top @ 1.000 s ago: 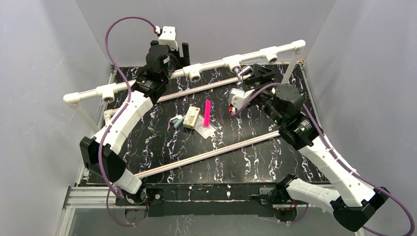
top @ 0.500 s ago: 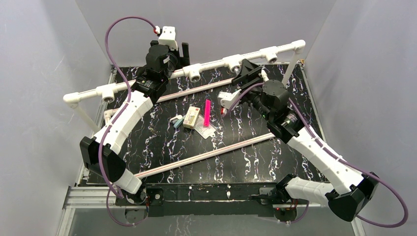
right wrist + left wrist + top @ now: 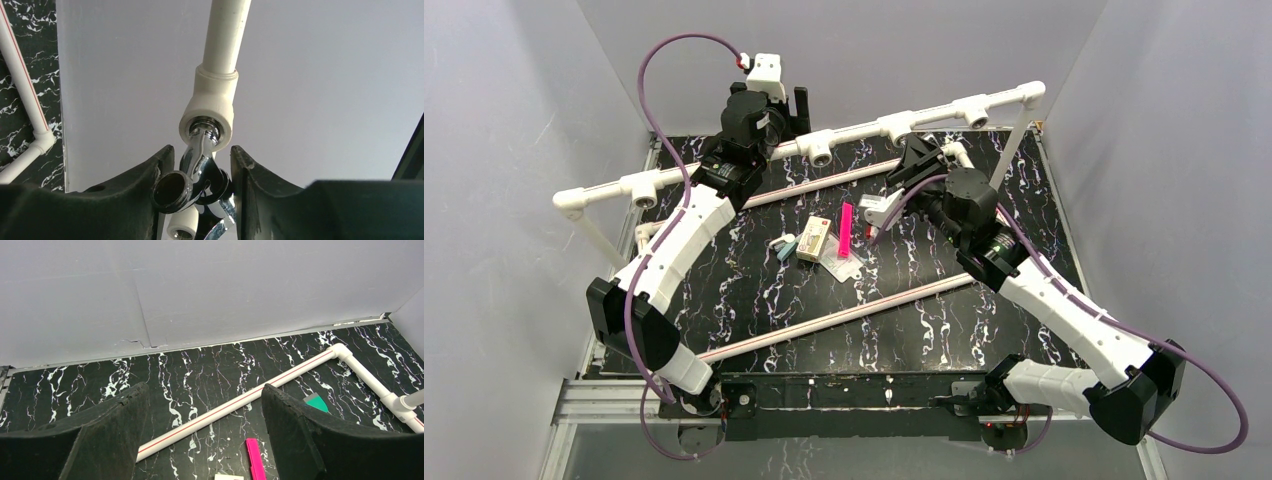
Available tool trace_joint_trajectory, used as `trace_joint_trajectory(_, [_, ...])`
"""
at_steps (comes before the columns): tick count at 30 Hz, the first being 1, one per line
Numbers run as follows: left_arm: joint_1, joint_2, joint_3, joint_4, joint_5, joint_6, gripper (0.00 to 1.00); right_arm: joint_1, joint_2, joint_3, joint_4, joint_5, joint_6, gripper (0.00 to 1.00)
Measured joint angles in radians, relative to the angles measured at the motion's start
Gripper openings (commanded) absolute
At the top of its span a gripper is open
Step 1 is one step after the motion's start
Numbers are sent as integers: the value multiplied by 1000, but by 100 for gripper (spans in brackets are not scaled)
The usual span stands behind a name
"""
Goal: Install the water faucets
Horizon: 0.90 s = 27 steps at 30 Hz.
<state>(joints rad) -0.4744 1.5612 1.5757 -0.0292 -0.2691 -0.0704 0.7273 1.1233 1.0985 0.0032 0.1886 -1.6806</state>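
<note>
Seating chrome metal faucet (image 3: 197, 161) in white plastic tee socket (image 3: 209, 107).
My right gripper (image 3: 201, 151) clasps it; I'd turn squarely. My left gripper (image 3: 205, 387) gapes.

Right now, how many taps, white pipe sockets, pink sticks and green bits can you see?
Faucet: 1
White tee sockets: 4
Pink stick: 1
Green piece: 1
Total: 7
</note>
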Motion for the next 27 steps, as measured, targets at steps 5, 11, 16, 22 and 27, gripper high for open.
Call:
trace_joint_trajectory(5, [0,0,0,2,0,0,80,2,10,-1,16,19,5,23])
trace_joint_trajectory(11, [1,0,0,3,0,0,80,7,14,-1,31,31,37,1])
trace_joint_trajectory(16, [1,0,0,3,0,0,80,7,14,-2,46,29,115,1])
trace_joint_trajectory(22, [1,0,0,2,0,0,80,7,8,-16,99,21,359,1])
trace_joint_trajectory(27, [1,0,0,2,0,0,80,-1,3,-38,175,11,665,1])
